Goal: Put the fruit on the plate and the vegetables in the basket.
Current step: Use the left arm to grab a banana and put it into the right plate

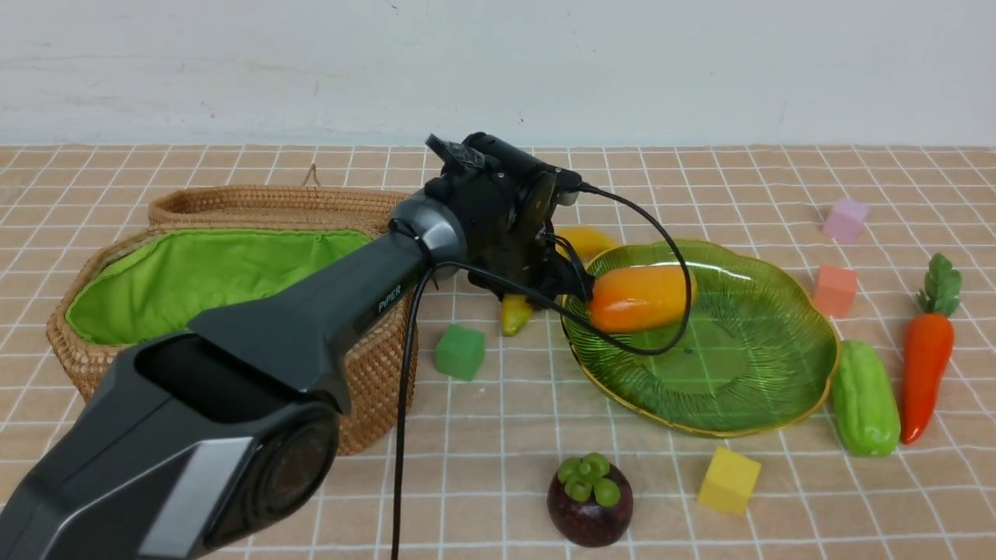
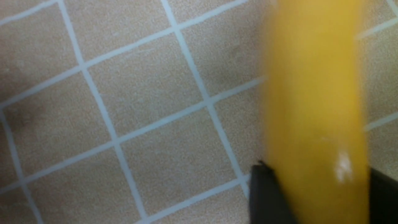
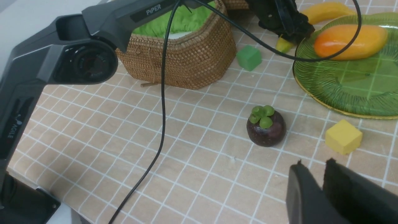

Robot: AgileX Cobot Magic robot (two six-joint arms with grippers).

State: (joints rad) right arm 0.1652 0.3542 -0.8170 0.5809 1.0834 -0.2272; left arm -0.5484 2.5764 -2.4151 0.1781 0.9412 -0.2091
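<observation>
Banana [image 1: 585,239] lies on the table just beside the plate [image 1: 778,389] – your left gripper [image 2: 320,186] pinches its middle, probably so it lifts level. Mango [image 1: 638,298] sits on the plate. Right gripper [image 3: 321,177] hovers high above the table, nearly closed and empty.

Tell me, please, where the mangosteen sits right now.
Front view: the mangosteen stands centre foreground, just left of the yellow cube and nearer the camera than the plate.

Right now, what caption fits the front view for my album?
Left end effector around the banana, beside the plate holding the mango.
</observation>
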